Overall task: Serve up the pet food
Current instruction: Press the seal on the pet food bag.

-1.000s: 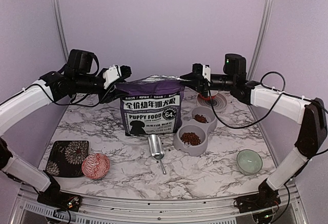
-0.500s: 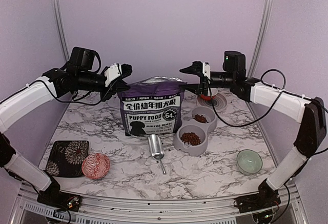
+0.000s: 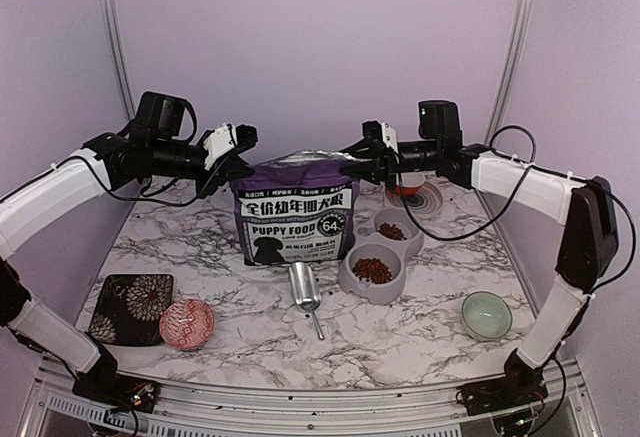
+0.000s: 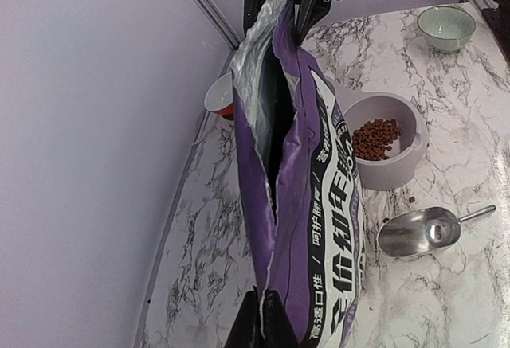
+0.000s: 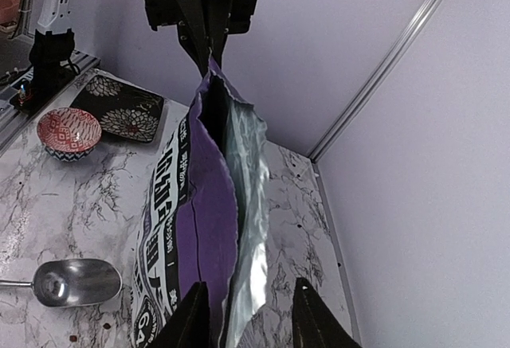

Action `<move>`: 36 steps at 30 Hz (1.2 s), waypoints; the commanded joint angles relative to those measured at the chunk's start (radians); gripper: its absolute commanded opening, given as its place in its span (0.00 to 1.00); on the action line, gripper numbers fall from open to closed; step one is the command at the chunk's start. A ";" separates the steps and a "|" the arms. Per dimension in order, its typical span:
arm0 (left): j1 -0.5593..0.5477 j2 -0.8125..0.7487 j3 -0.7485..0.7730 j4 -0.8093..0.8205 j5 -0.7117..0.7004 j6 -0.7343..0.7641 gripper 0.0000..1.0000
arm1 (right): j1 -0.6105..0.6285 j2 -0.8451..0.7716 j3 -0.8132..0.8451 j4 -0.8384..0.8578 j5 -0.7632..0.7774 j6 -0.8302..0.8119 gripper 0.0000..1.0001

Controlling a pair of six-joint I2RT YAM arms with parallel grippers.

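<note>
The purple PUPPY FOOD bag [image 3: 295, 212] stands upright at mid-table with its top edge slit open. My left gripper [image 3: 240, 160] is shut on the bag's top left corner [image 4: 275, 288]. My right gripper [image 3: 352, 154] is open and straddles the bag's top right corner, with the purple and silver edge [image 5: 231, 284] between its spread fingers. Pet food [image 3: 373, 270] lies as brown kibble in the near cup of the grey double-bowl feeder [image 3: 350, 282], and more [image 3: 392, 231] in its far cup. A metal scoop [image 3: 305, 287] lies empty in front of the bag.
A red patterned bowl [image 3: 186, 323] and a dark floral plate [image 3: 131, 307] sit at the near left. At the near right is a pale green bowl [image 3: 486, 314]. A red-and-white bowl [image 3: 410, 189] stands behind the feeder. A few stray pellets lie by the scoop [image 4: 418, 231].
My left gripper has closed on the bag's left corner. The right arm has swung left, bringing its jaws open around the bag's right corner.
</note>
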 commanded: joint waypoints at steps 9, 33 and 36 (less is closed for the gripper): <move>-0.001 -0.013 0.001 0.012 0.064 -0.014 0.00 | 0.026 0.054 0.109 -0.063 -0.076 0.034 0.16; -0.078 -0.024 0.067 0.026 0.030 -0.081 0.76 | 0.044 0.029 0.083 -0.084 -0.075 0.020 0.00; -0.106 0.003 0.103 0.025 0.025 -0.089 0.78 | 0.052 0.008 0.061 -0.082 -0.067 0.016 0.00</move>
